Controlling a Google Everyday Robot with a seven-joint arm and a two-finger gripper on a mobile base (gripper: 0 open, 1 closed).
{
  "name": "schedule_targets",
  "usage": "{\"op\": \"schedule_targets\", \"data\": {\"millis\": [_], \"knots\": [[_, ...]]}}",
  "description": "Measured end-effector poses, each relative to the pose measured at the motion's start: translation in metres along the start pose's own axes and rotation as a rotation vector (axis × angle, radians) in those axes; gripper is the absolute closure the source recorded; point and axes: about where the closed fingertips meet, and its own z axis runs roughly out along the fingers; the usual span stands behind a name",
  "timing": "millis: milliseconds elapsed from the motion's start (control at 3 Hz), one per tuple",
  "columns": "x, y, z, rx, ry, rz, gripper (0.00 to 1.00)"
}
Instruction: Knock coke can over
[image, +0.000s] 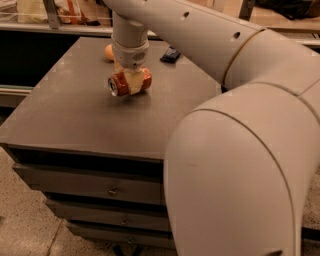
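The red coke can (120, 84) lies on its side on the dark table top (70, 110), its silver end facing left. My gripper (131, 80) comes straight down from the arm's wrist (129, 47) and stands right over the can. One pale finger (133, 80) crosses the can's middle, and the fingers are opening around it. I cannot tell if the can rests on the table or hangs just above it.
An orange fruit (109, 52) sits behind the gripper at the back of the table. A flat dark packet (170, 54) lies at the back right. My big white arm fills the right side. Drawers (100, 187) run below the table's front edge.
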Motion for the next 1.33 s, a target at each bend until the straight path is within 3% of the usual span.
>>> {"op": "schedule_targets", "data": {"millis": [667, 1333], "knots": [[0.0000, 0.0078, -0.0027, -0.027, -0.020, 0.036, 0.00], [-0.0010, 0.0085, -0.0029, -0.028, -0.030, 0.052, 0.00]]}}
